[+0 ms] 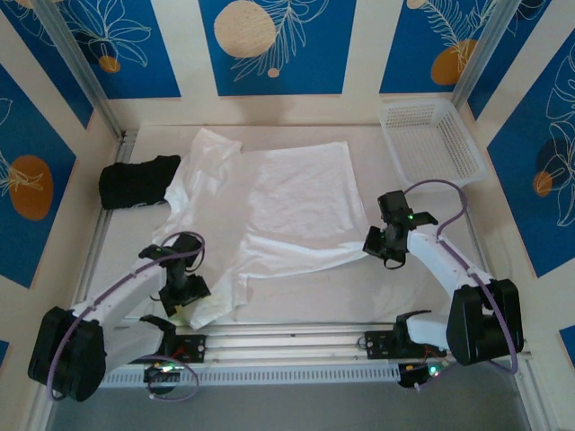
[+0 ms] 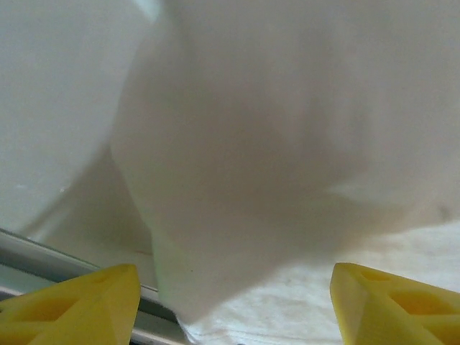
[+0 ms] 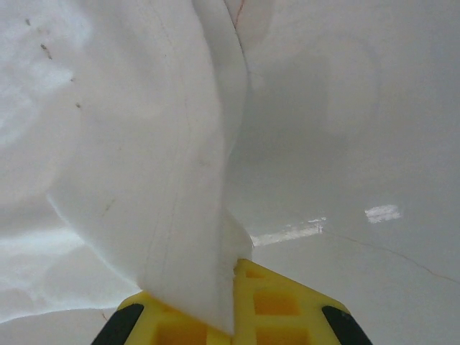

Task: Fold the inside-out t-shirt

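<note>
Edge of inside-out t-shirt [image 1: 287, 202] pinched tight by right gripper [image 1: 372, 249]; left gripper [image 1: 186, 301] held spread over near-left cloth corner.

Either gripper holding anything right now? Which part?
The right gripper is shut on the t-shirt, pinching its near right corner. The left gripper is open over the near left corner, clamping nothing.
</note>
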Action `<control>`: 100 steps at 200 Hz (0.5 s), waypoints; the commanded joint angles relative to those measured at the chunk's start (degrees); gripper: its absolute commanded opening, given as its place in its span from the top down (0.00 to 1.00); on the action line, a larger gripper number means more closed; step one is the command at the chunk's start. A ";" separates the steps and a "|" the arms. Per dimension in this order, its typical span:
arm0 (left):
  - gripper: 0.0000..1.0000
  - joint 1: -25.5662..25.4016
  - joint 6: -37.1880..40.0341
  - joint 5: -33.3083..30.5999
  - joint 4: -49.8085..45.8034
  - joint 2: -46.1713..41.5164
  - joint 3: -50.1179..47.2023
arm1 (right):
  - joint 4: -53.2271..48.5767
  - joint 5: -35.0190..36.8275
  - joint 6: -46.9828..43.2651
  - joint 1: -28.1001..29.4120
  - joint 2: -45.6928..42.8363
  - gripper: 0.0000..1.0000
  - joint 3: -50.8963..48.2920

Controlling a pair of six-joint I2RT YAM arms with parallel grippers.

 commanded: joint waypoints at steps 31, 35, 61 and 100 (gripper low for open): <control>0.35 -0.33 -0.96 0.98 -0.17 0.75 -0.17 | 1.14 -2.76 -2.01 -1.32 0.07 1.00 0.39; 0.36 -0.37 -0.71 0.98 0.20 0.92 -0.03 | 1.26 -2.93 -2.06 -1.43 0.26 1.00 0.52; 0.44 -0.40 0.33 1.01 2.23 2.89 0.22 | 1.45 -3.45 -2.21 -1.45 1.31 1.00 1.45; 0.56 -0.39 0.30 4.01 6.49 6.72 -2.19 | 0.37 -2.82 -2.70 -1.45 1.42 1.00 2.81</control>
